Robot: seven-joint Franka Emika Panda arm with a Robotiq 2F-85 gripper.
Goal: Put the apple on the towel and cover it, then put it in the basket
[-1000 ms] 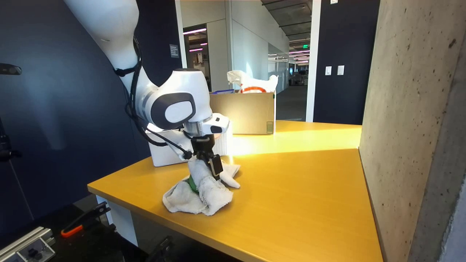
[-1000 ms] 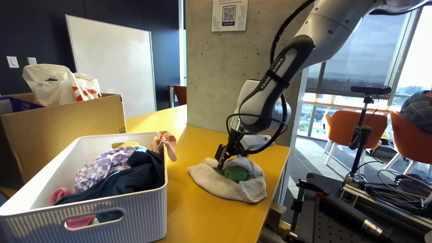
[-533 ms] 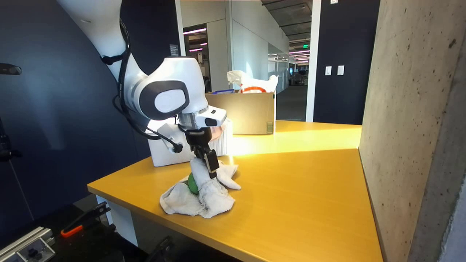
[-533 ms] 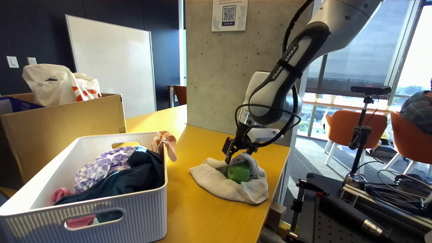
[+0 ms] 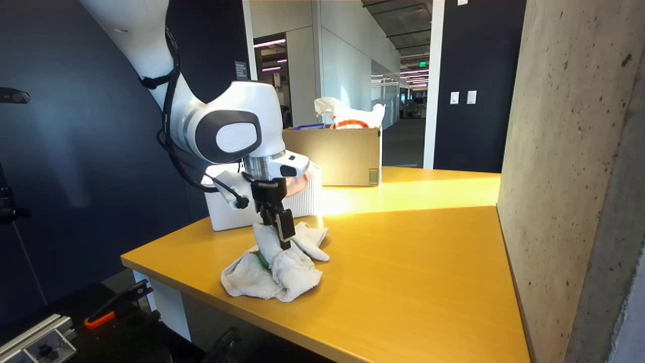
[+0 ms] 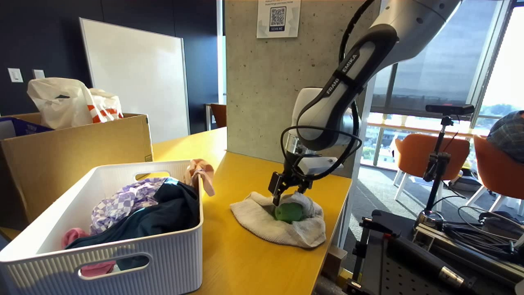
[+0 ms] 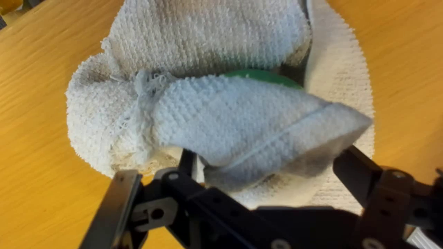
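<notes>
towel (image 6: 256, 219) now hides more apple (image 6: 289, 212), its flap (image 7: 235, 117) lengthwise across the wrist view, tip rightward; gripper (image 7: 269, 162) gapes wide, holding nothing

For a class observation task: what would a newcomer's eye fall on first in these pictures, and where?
The large white robot arm probably comes first, its open gripper at a fold of the pale towel. Next comes the green apple, partly covered by that towel on the yellow table. In an exterior view, the white basket of fabrics fills the lower left.
</notes>
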